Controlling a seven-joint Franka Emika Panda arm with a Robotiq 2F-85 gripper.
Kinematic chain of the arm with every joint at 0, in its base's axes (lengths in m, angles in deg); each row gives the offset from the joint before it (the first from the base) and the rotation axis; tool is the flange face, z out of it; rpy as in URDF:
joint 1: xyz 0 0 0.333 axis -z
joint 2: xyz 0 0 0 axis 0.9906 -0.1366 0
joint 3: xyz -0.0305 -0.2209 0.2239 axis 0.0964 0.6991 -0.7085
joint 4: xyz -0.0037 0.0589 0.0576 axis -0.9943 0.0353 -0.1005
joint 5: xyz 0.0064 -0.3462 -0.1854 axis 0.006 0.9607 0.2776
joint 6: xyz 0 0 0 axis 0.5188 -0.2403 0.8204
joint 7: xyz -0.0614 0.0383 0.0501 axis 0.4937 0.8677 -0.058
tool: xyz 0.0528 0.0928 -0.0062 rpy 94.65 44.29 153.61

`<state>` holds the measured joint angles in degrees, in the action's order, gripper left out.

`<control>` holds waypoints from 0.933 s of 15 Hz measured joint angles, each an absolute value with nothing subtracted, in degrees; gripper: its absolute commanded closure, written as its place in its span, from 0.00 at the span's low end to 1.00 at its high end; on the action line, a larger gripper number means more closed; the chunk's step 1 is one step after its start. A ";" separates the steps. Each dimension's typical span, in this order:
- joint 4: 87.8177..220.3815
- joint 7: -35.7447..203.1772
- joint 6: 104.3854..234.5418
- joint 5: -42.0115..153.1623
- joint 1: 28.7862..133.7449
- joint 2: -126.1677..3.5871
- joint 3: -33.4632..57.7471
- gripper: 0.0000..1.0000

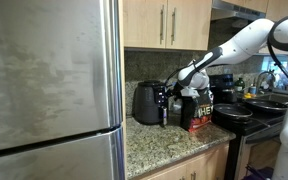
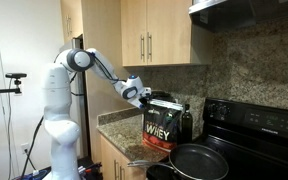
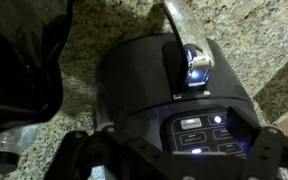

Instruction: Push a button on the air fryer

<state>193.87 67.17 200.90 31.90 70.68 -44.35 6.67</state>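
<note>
Wrist view, air fryer (image 3: 144, 95): its dark rounded body filled the middle of the frame, standing on the granite counter (image 3: 104, 25).
Wrist view, control panel (image 3: 206, 135): lit buttons sat at the near edge, directly ahead of the gripper (image 3: 174, 162) and slightly right of its centre line.
Wrist view, handle (image 3: 189, 55): chrome-tipped, its long axis ran from the panel toward the far side.
Wrist view, jaws: spread wide, 1 finger (image 3: 272, 152) at each lower corner, holding nothing.
Wrist view, coming move: judged a short advance onto the panel, where a fingertip, not the gap between the 2, had to meet a button.
Wrist view, neighbours: a glossy black bag (image 3: 19, 50) lay to the left, clear of the path.
Exterior view, air fryer (image 1: 146, 102): it stood on the counter between the fridge (image 1: 44, 80) and the protein bag (image 1: 197, 110), with the gripper (image 1: 167, 98) at its right face.
Exterior view, obstruction: the bag stood close under the arm.
Exterior view, gripper (image 2: 142, 96): it hung left of the bag (image 2: 159, 127); the fryer was hidden behind them, and the jaws could not be read here.
</note>
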 measured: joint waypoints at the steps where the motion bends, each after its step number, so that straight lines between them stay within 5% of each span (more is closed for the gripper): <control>1: 193.87 67.19 200.90 31.91 70.67 -44.35 6.67 0.00; 14: 193.73 71.70 201.29 34.47 70.64 -45.70 7.54 0.00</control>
<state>193.73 71.70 201.29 34.47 70.64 -45.70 7.54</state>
